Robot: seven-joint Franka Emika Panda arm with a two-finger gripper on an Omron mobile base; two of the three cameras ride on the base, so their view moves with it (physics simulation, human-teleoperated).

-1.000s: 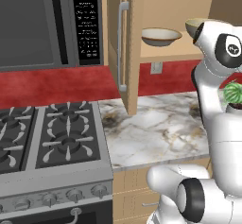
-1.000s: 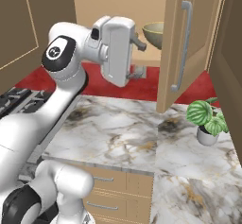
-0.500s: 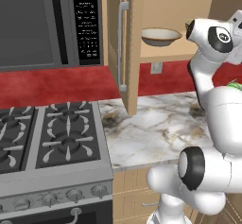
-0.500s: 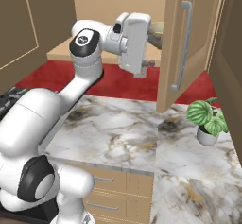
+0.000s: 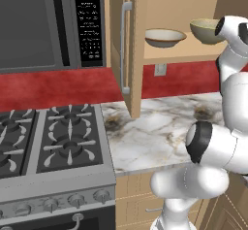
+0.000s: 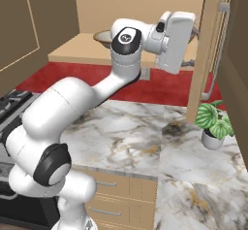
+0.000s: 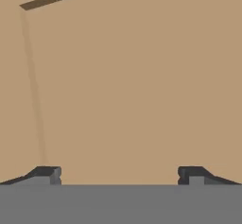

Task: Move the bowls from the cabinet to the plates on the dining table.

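The cabinet (image 5: 169,54) stands open, with a wooden shelf inside. On the shelf, the wide shallow bowl (image 5: 165,37) sits left of the deeper olive bowl (image 5: 205,30). In the right base view my arm hides most of the shallow bowl (image 6: 102,36), and the white hand (image 6: 175,41) is raised at shelf height in front of where the deeper bowl stands. My gripper (image 7: 119,175) is open, facing the bare tan inner side of the right cabinet door, with nothing between its fingertips (image 7: 48,173). The plates and the dining table are out of view.
The open cabinet door (image 5: 129,44) with its grey bar handle (image 5: 125,47) hangs over the marble counter (image 5: 155,127). A second door (image 6: 213,54) stands close to the right of my hand. A potted plant (image 6: 213,123) sits below it. The microwave (image 5: 43,25) and stove (image 5: 48,146) lie to the left.
My hand has swung right and pushed the right cabinet door further open. The jaws have stayed open and the bowls have not moved.
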